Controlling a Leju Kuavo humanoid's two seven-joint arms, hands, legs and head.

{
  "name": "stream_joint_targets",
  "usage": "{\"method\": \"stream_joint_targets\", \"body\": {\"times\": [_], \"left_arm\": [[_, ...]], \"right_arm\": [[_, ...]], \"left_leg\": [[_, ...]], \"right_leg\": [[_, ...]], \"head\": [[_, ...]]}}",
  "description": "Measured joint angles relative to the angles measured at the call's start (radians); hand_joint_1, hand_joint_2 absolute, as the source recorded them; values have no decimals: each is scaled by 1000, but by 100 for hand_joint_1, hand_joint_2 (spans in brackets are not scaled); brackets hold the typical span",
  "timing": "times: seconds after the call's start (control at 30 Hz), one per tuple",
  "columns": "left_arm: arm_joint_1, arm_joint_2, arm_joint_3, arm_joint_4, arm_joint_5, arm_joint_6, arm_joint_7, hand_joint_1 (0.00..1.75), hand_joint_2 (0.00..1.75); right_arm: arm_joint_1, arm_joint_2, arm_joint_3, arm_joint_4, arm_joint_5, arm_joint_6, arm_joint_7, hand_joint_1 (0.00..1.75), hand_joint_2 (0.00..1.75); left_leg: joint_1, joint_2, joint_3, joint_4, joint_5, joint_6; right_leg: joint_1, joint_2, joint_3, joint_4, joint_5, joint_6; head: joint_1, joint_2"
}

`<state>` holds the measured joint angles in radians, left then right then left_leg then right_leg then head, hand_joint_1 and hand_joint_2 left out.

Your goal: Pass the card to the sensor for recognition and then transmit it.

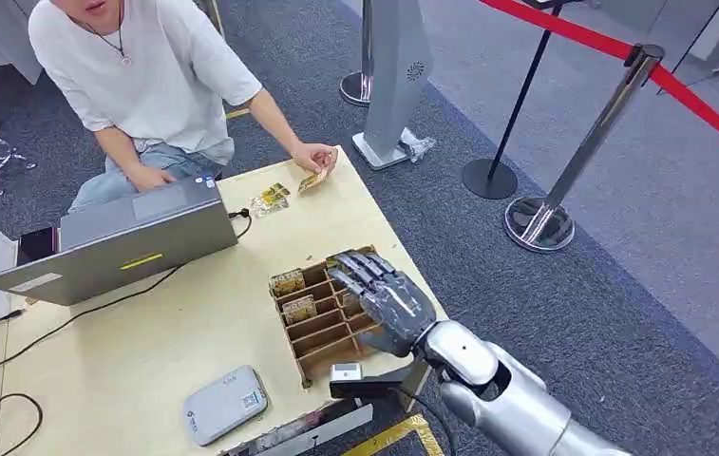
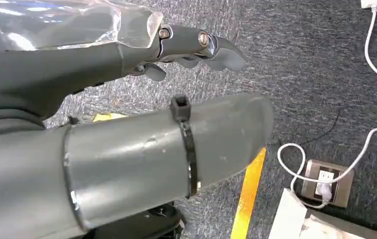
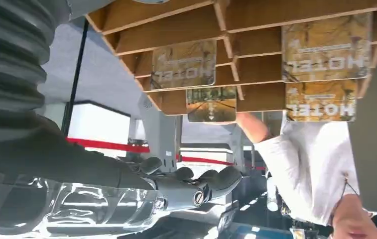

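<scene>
The right hand [image 1: 381, 294] hovers over the wooden card rack [image 1: 310, 328], fingers extended and apart, holding nothing. Hotel cards [image 1: 299, 309] stand in its left slots. Risk: thick fingers may jam against the dividers or tip the rack.

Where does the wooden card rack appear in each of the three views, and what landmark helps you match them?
Head view: the wooden card rack sits near the table's right edge, under the right hand.
Left wrist view: not in it.
Right wrist view: the rack runs along the picture's upper edge.
Shared landmark: the person's white shirt.
</scene>
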<state>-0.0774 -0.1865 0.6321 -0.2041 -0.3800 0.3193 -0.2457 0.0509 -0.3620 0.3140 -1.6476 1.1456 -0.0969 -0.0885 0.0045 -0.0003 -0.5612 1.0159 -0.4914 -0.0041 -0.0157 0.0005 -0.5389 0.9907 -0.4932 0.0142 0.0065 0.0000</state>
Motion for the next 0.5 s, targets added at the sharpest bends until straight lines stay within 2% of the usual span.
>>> {"method": "stream_joint_targets", "body": {"times": [0.5], "left_arm": [[0, 5, 0, 0, -8, -5, 0, 0, 0]], "right_arm": [[-17, -35, -24, 29, 5, 13, 27, 0, 175]], "left_leg": [[0, 0, 0, 0, 0, 0]], "right_leg": [[0, 0, 0, 0, 0, 0]], "head": [[0, 0]]}}
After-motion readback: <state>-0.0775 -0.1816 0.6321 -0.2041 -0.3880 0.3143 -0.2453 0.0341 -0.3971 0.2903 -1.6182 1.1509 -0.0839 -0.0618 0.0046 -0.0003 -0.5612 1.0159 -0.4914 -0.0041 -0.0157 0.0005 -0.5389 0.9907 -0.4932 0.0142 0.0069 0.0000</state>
